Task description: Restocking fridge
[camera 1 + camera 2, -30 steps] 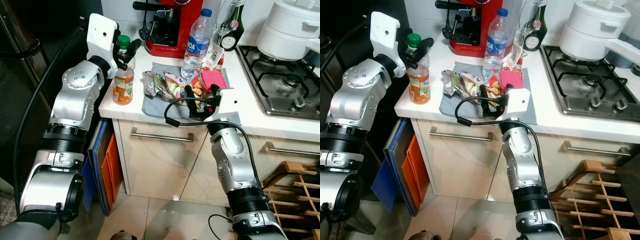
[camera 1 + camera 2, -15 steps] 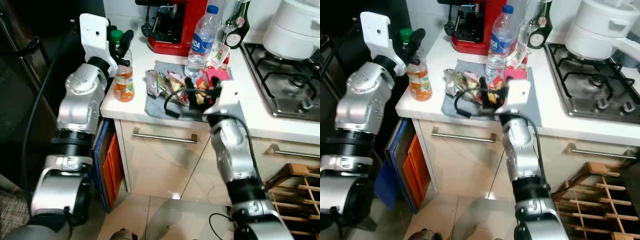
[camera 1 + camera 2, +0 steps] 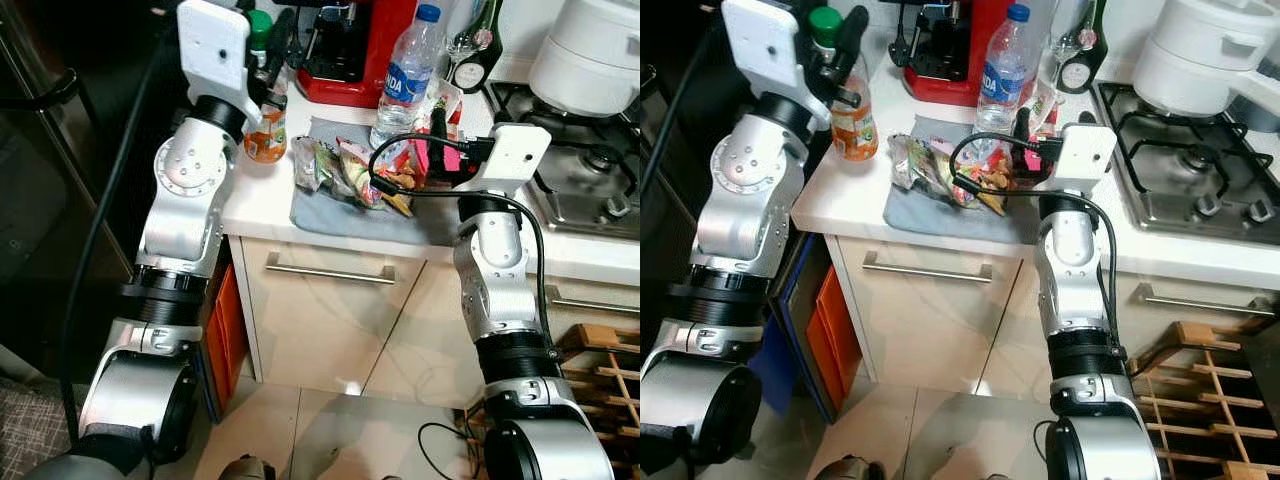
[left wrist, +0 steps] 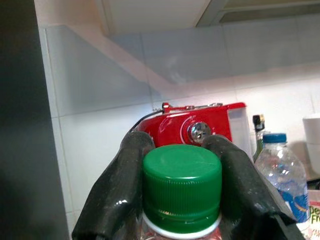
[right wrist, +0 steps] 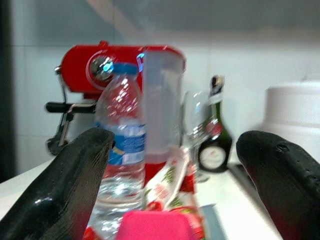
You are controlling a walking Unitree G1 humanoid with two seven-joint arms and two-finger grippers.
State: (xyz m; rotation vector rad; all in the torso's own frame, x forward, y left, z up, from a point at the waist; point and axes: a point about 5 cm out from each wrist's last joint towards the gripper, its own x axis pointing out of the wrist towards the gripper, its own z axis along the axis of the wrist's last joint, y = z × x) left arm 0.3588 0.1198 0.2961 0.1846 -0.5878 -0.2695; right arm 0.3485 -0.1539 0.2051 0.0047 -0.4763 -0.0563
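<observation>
left pincer (image 4: 181,200): pinching the juice bottle (image 3: 266,128) at its green cap
right pincer (image 5: 185,190): spread wide over the pink box (image 3: 444,155)
desk (image 3: 262,196): snack packets (image 3: 345,172) on grey cloth (image 3: 345,212)

I see a white bench (image 3: 262,200) with cream drawers (image 3: 330,320) and silver handles (image 3: 327,270) under it. A steel gas stove (image 3: 1185,170) sits at the right. The wall (image 4: 115,100) has pale tiles, the floor (image 3: 320,440) light tiles. A wooden rack (image 3: 1210,390) stands low right.
</observation>
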